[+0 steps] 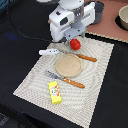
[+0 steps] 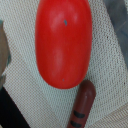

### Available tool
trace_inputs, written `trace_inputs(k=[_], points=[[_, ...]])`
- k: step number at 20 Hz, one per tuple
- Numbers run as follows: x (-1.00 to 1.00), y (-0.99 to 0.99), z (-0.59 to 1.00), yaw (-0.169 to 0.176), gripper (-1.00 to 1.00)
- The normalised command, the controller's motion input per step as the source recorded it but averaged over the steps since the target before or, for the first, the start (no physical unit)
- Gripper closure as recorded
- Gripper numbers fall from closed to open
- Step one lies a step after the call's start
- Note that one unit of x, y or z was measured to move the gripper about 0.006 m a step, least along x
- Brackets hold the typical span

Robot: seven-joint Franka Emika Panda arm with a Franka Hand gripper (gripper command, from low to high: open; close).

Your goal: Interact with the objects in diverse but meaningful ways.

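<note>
A red tomato-like ball [image 1: 75, 44] lies on the beige placemat [image 1: 95, 75] at its far edge. It fills the wrist view [image 2: 62, 42]. My white gripper [image 1: 71, 36] hangs just above it, slightly toward the exterior view's left. Its fingers are blurred there and out of the wrist view. A dark brown stick [image 2: 82, 106] lies right beside the ball; it shows as a wooden handle in the exterior view. A white oblong piece [image 1: 48, 51] lies at the mat's left edge. A yellow packet with red print [image 1: 55, 92] lies near the front.
A round tan plate [image 1: 68, 65] sits mid-mat, with wooden-handled cutlery behind it [image 1: 84, 57] and in front of it [image 1: 67, 80]. Grey pots [image 1: 123, 17] stand on a pinkish surface at the back right. A black cable runs across the dark table at the left.
</note>
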Motion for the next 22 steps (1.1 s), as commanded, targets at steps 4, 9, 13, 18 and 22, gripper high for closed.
trace_inputs(k=[4,9,13,18,22], points=[[0.43,0.38,-0.01,-0.011,-1.00],[0.43,0.37,-0.01,-0.009,-1.00],[0.32,0.20,-0.03,0.000,-1.00],[0.35,0.12,0.00,-0.010,-1.00],[0.31,0.10,0.00,-0.012,-1.00]])
